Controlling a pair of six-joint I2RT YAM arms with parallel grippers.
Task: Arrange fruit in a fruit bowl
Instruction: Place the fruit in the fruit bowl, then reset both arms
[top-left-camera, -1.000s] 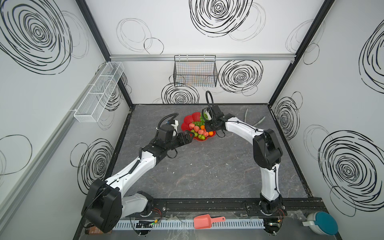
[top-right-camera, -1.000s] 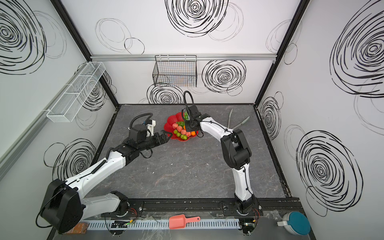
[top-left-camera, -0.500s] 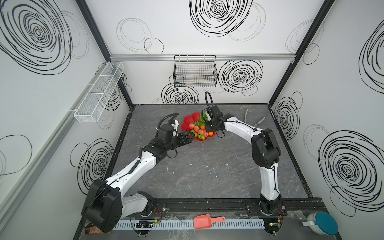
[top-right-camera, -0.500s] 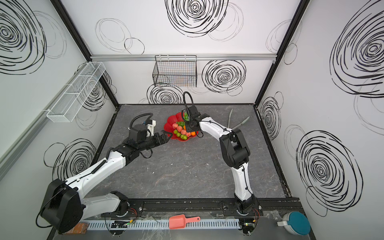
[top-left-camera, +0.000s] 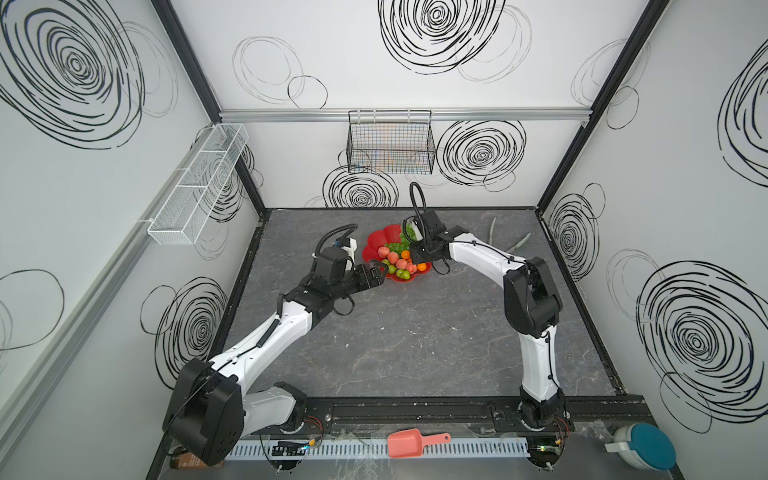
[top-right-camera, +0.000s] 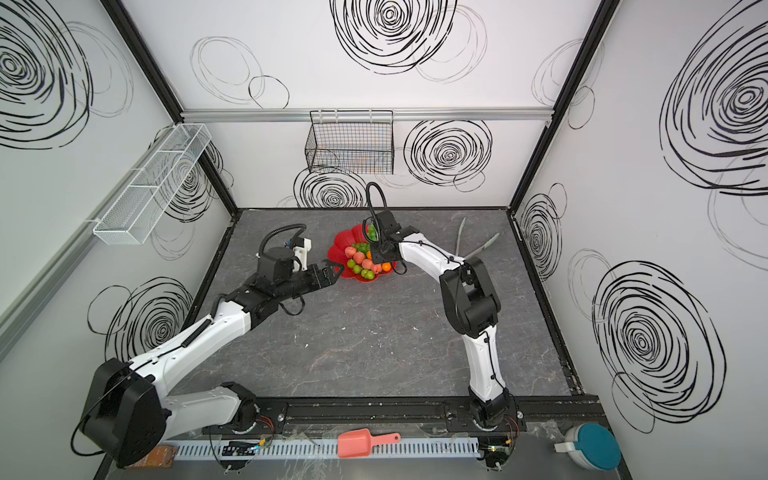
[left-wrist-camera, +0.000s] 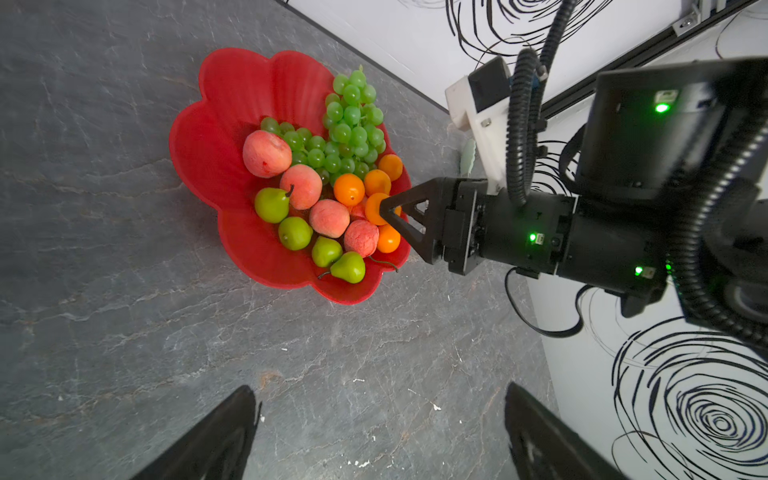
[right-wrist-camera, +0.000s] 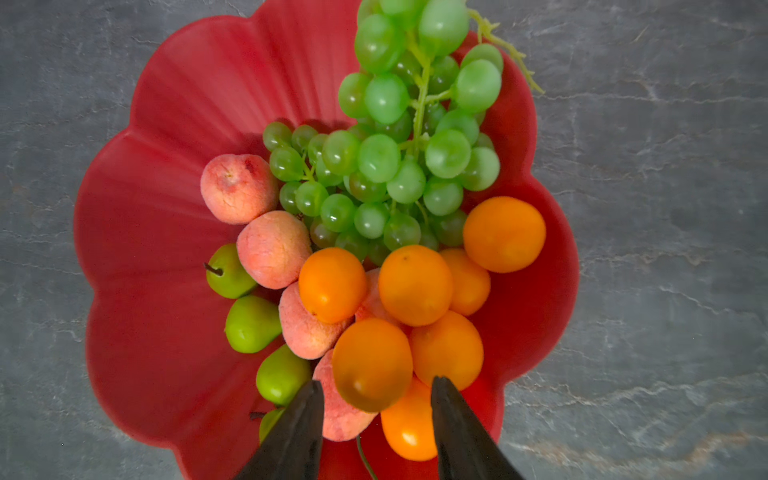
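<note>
Tangerine (right-wrist-camera: 372, 357) just released: right claw (right-wrist-camera: 374, 380) has parted, jaws clear of it, over the pile in fruit bowl (right-wrist-camera: 166, 166) at far centre of tabletop (top-left-camera: 415, 332). Left claw (left-wrist-camera: 380, 386) spread empty near-left of bowl, grapes (right-wrist-camera: 395, 166) fill its far side; no loose fruit seen, so arranging looks nearly done.

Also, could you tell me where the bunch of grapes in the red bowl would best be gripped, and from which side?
Probably the bare stalk at the end of the grapes, from above on the back-wall side of the bowl. It pokes past the rim, clear of the tangerines, while the grapes themselves are round and glossy.
</note>
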